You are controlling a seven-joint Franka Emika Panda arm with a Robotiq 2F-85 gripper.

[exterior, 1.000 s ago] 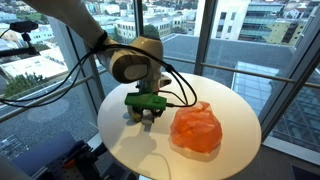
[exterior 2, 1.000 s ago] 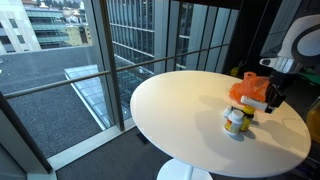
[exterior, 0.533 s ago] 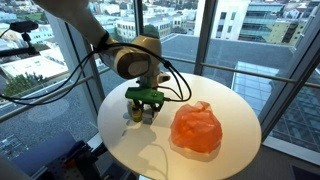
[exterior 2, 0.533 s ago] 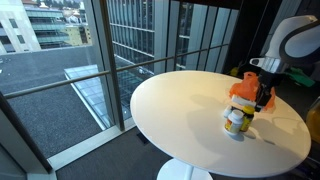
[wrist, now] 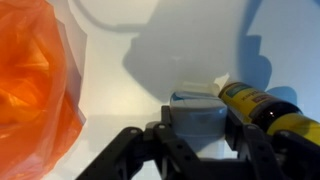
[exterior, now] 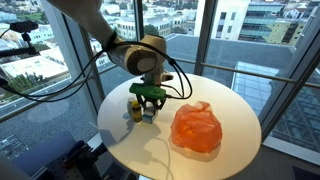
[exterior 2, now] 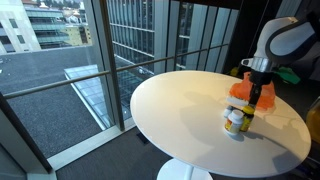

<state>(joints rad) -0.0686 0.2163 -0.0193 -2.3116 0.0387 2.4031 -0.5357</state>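
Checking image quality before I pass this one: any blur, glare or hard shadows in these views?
Wrist view: soft focus, the gripper dark and blurred, a hard shadow on the white table, the orange bag oversaturated. In both exterior views: bright window daylight, fairly sharp but coarse, the tabletop unevenly lit.

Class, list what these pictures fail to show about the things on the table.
Yellow bottle: label print blurred in wrist view, cut by the right edge; too small in both exterior views.
Grey box: lower part hidden behind the fingers in wrist view.
Orange bag: contents hidden by its own crumpled plastic.
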